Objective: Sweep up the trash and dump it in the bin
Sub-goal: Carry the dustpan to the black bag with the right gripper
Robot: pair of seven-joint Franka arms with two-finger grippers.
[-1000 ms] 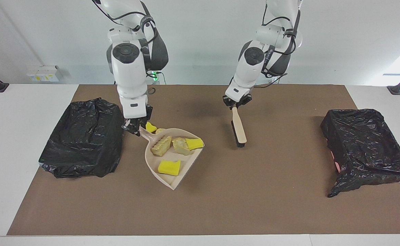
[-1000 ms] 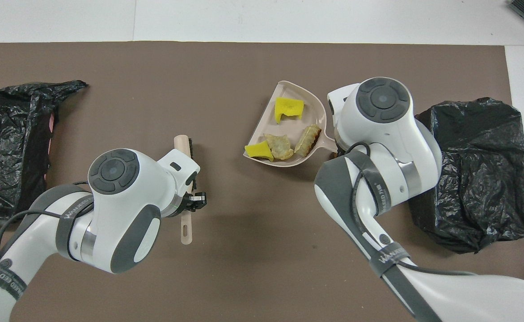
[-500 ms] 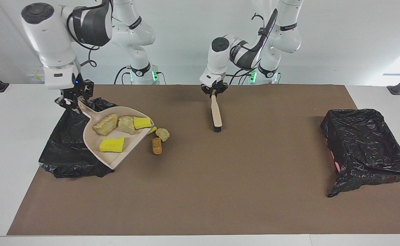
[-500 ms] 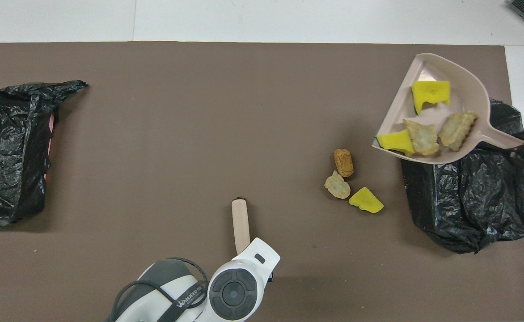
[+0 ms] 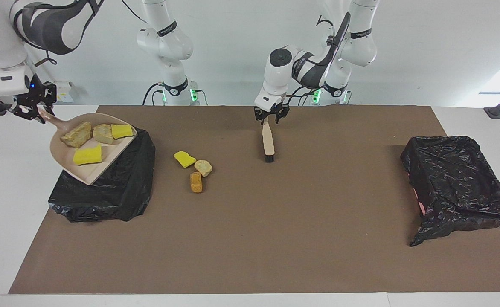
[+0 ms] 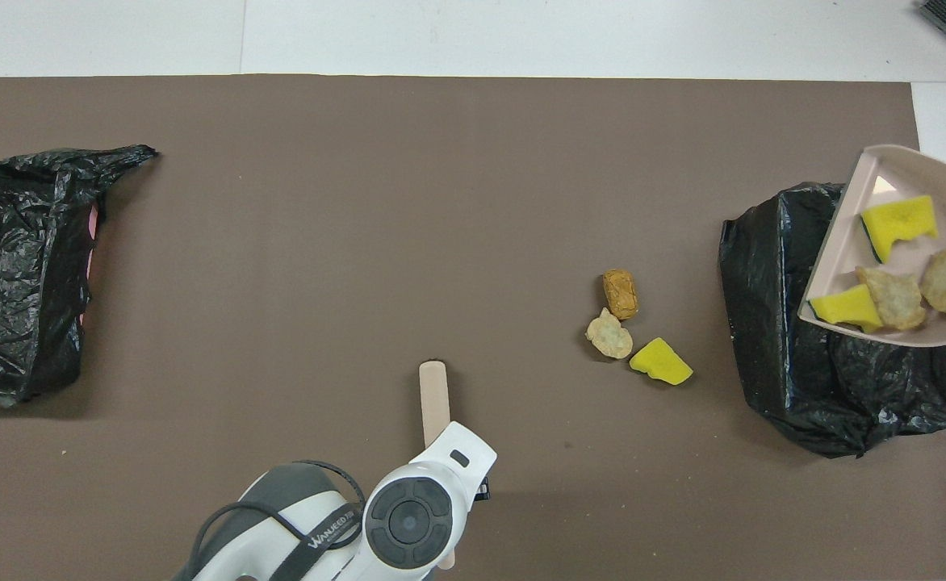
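Note:
My right gripper (image 5: 30, 105) is shut on the handle of the beige dustpan (image 5: 88, 170), which hangs over the black bag-lined bin (image 5: 105, 192) at the right arm's end. In the pan (image 6: 844, 242) lie two yellow sponge pieces (image 5: 87, 155) and two pale foam lumps (image 5: 76, 134). More trash sits on the mat beside the bin: a yellow piece (image 5: 184, 159), a pale lump (image 5: 203, 167) and an orange-brown chunk (image 5: 196, 182). The wooden brush (image 5: 268, 143) lies on the mat. My left gripper (image 5: 271, 116) stands open over its handle end.
A second black bag-covered bin (image 5: 459, 183) stands at the left arm's end of the brown mat (image 5: 275, 238). In the overhead view the left arm's wrist (image 6: 408, 520) covers the near part of the brush handle (image 6: 434, 395).
The right arm lifted the dustpan off the mat and carried it over the bin, uncovering three scraps. The left arm drew the brush toward the robots and its fingers have opened.

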